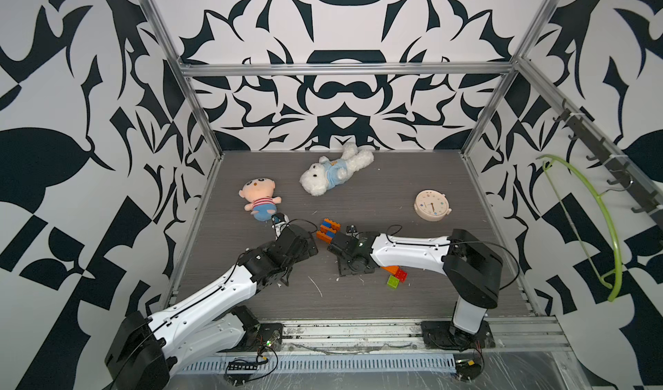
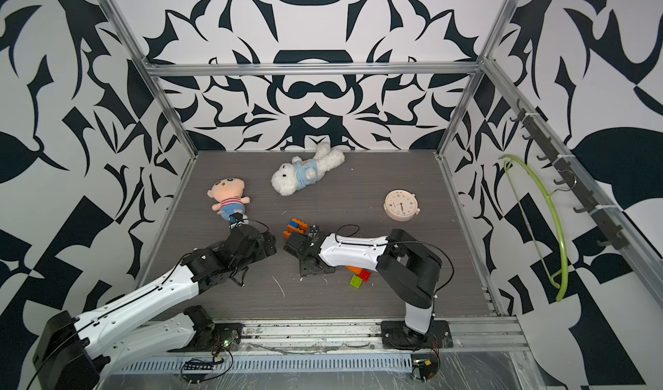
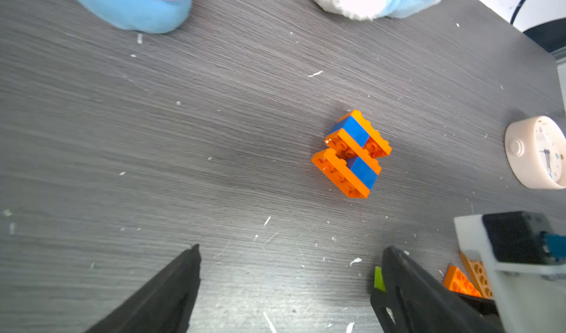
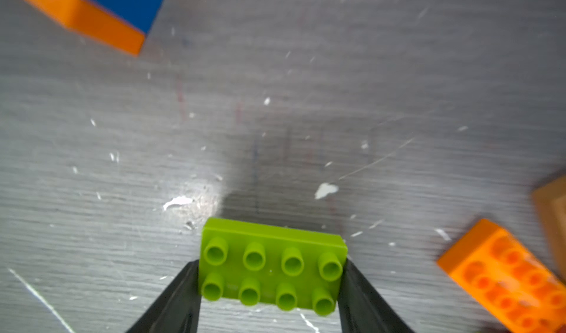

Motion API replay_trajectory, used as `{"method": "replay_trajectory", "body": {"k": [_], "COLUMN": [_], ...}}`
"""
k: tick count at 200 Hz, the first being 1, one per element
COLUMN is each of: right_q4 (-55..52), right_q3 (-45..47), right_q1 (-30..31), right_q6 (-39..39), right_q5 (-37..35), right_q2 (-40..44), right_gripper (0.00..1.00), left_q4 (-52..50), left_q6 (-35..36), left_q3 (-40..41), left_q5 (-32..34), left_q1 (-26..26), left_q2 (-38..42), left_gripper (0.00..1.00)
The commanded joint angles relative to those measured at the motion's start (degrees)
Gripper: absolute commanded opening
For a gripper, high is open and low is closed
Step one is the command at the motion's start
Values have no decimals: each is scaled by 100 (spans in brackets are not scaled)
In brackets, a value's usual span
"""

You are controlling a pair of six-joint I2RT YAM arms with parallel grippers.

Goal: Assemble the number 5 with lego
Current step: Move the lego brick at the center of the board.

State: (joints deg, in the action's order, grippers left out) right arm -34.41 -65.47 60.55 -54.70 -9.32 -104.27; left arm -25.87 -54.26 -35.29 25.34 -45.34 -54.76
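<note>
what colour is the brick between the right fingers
Lime green. The eight-stud brick shows best in the right wrist view.

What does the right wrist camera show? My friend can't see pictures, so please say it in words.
The right gripper pinches a green lego brick with eight studs by its short ends, against a scratched grey table. An orange-and-blue lego cluster and a loose orange brick lie farther off on the table, blurred.
</note>
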Motion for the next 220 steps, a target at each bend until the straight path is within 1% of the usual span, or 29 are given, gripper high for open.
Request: {"method": "replay_trajectory", "body": {"k": [1, 29, 36, 50, 66, 73, 76, 82, 93, 113, 131, 144, 157, 187, 220], "right_q4": [39, -83, -85, -56, -140, -237, -281, -330, -420, -768, -1173, -1499, -1589, -1640, -1460], "right_q3": [-273, -378, -357, -317, -349, -369, -370, -349, -258, 132, 570, 863, 1140, 1603, 1841], "right_q1": [60, 65, 70, 71, 66, 68, 70, 69, 68, 59, 8, -106, -204, -290, -300], "right_q6": [-85, -202, -255, -270, -261, -267, -269, -282, -349, -671, -948, -1145, -1263, -1764, -2028], "right_q5": [59, -8, -50, -69, -75, -76, -268, -321, -424, -918, -1306, -1283, -1136, -894, -577], "right_q2": [-59, -247, -221, -139, -45, 10, 40, 127, 379, 1120, 1819, 2211, 2543, 2845, 2807], "right_gripper": [65, 67, 69, 79, 88, 91, 92, 92, 92, 92, 86, 81, 80, 74, 71], "left_q4": [-276, -252, -258, -262, -257, -230, -215, -158, -61, 225, 645, 982, 1204, 1101, 1073], "left_q6": [-144, -212, -216, -188, -160, -132, -109, -61, 30, 250, 442, 503, 504, 646, 584], "left_q3": [164, 286, 296, 296, 292, 280, 284, 264, 239, 181, 134, 66, -64, -668, -1030], "left_q5": [268, 262, 250, 241, 230, 204, 195, 137, 11, -384, -1008, -1457, -1758, -1521, -1330], "left_q1": [8, 8, 8, 8, 8, 8, 8, 8, 12, 8, 8, -7, -117, -713, -1041], "left_q2": [255, 460, 489, 519, 519, 521, 517, 502, 471, 346, 124, -154, -508, -1374, -2059], "left_gripper": [99, 99, 99, 99, 99, 99, 99, 99, 99, 99, 99, 99, 99, 99, 99]}}
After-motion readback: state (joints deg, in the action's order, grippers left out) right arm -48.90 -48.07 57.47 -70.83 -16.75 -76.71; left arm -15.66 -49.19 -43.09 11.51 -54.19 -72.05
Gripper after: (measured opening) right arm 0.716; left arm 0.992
